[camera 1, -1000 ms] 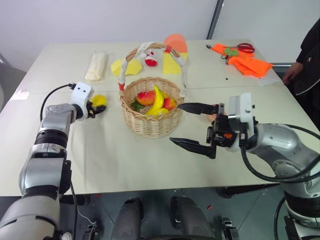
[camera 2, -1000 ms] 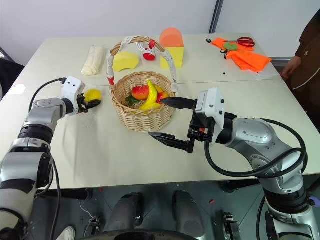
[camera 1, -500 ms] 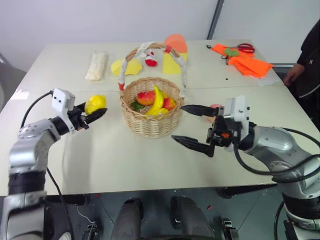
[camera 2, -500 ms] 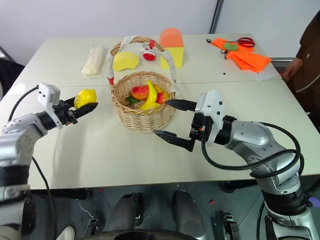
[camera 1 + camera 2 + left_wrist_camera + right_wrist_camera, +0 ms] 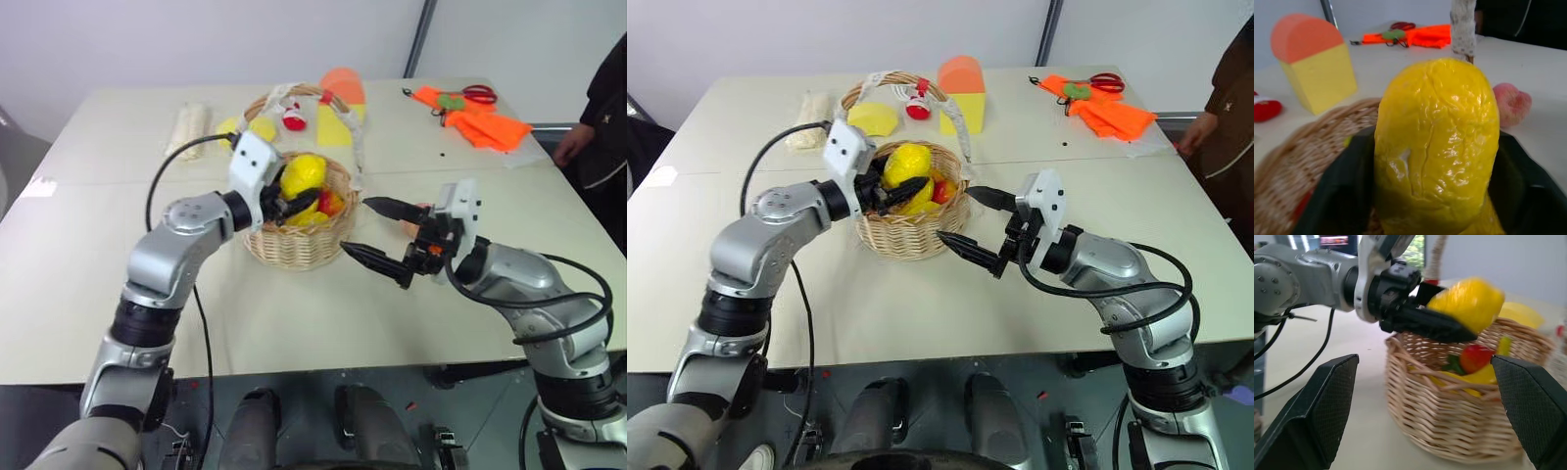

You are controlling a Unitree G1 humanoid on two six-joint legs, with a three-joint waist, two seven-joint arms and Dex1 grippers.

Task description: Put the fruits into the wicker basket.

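The glossy yellow lemon (image 5: 302, 173) hangs just above the wicker basket (image 5: 294, 245), level with its rim on the left side. My left gripper (image 5: 291, 199) is opening around the lemon, and its black fingers (image 5: 1347, 196) flank the lemon in the left wrist view. A banana and red fruits lie in the basket. On the table to the right of the basket sits the pink-orange peach (image 5: 1511, 103), partly behind my right gripper (image 5: 355, 225). That gripper is open and empty, one finger above the other, pointing at the basket's right wall.
Behind the basket lie yellow foam shapes (image 5: 963, 106), an orange half-round (image 5: 961, 70) and a small red-white toy (image 5: 918, 106). A white roll (image 5: 806, 127) is at the back left. Orange cloth with scissors (image 5: 1107, 103) is at the back right. A person (image 5: 1225, 108) stands at the right edge.
My left arm swung right and up, carrying the lemon from the table left of the basket to above its rim. My right gripper edged a little to the right.
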